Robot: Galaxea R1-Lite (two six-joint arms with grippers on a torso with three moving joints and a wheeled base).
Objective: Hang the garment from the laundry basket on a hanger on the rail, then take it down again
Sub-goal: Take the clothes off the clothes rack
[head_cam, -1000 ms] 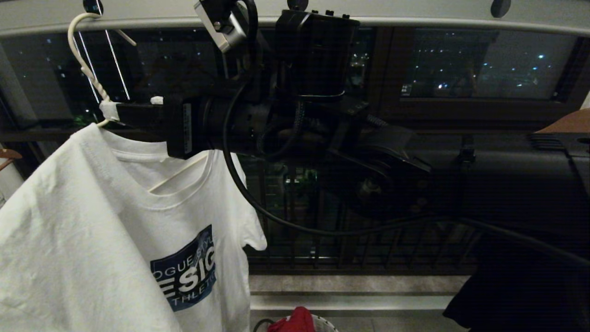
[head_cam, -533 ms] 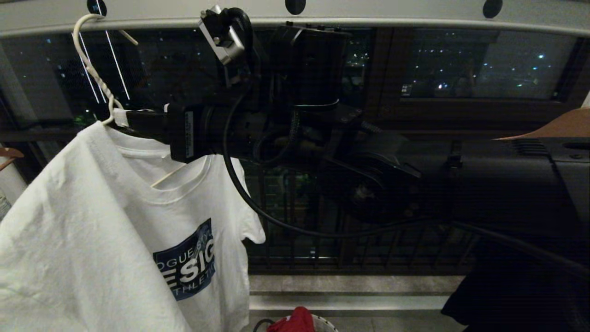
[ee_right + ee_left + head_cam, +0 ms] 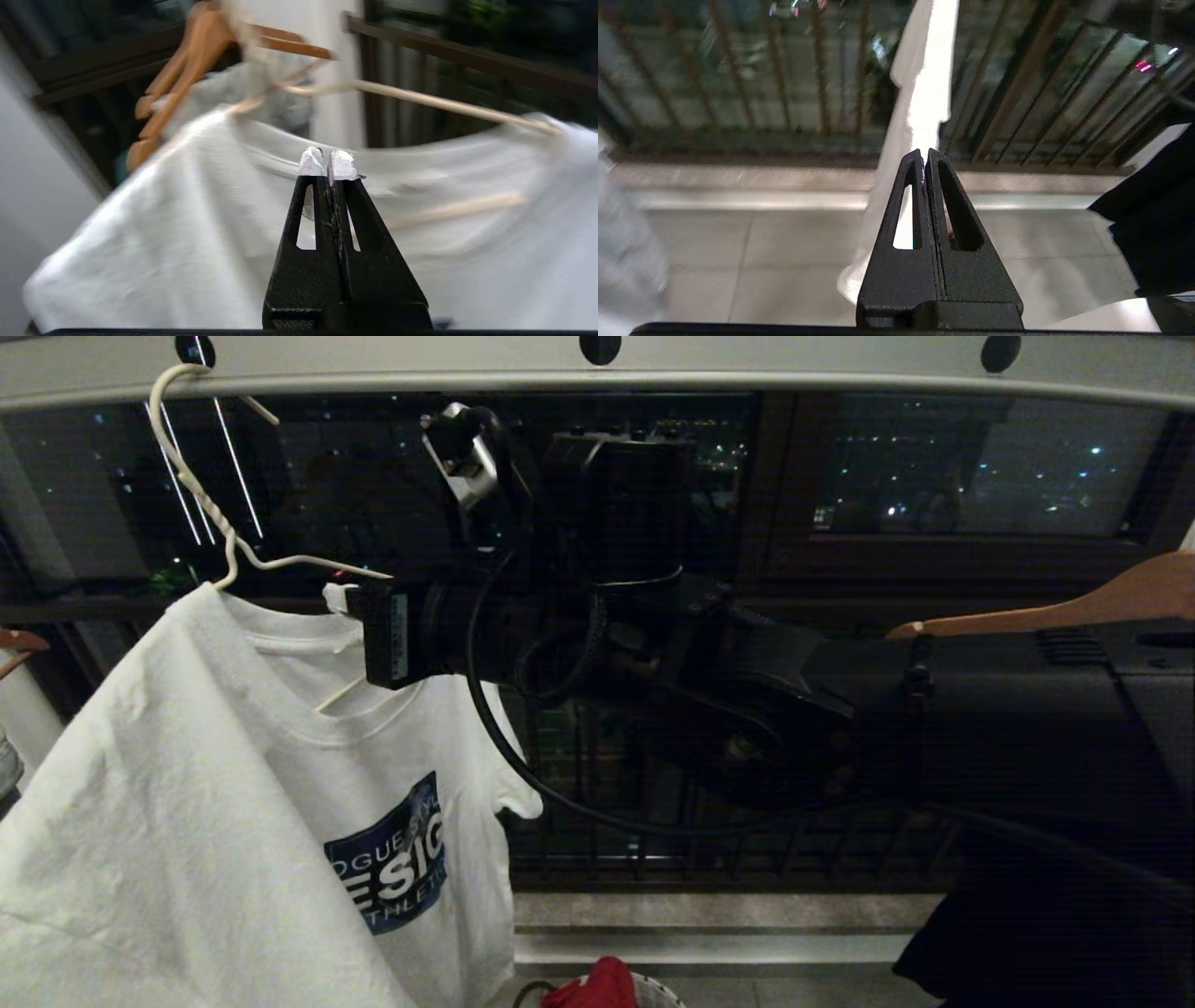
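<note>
Head view shows the rail [image 3: 747, 378] across the top, with the T-shirt [image 3: 215, 803] draped on the wire hanger [image 3: 201, 499] hooked over it at the left. Right gripper [image 3: 338, 599] sits just beside the collar under the hanger's shoulder wire, fingers pressed together, gripping nothing. Left gripper [image 3: 926, 156] is also closed and empty, pointing toward the floor and railing. Basket [image 3: 653, 989] peeks in at the bottom edge.

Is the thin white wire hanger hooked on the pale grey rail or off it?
On. The thin white wire hanger's hook curls over the pale grey rail, with the white T-shirt draped on it.
</note>
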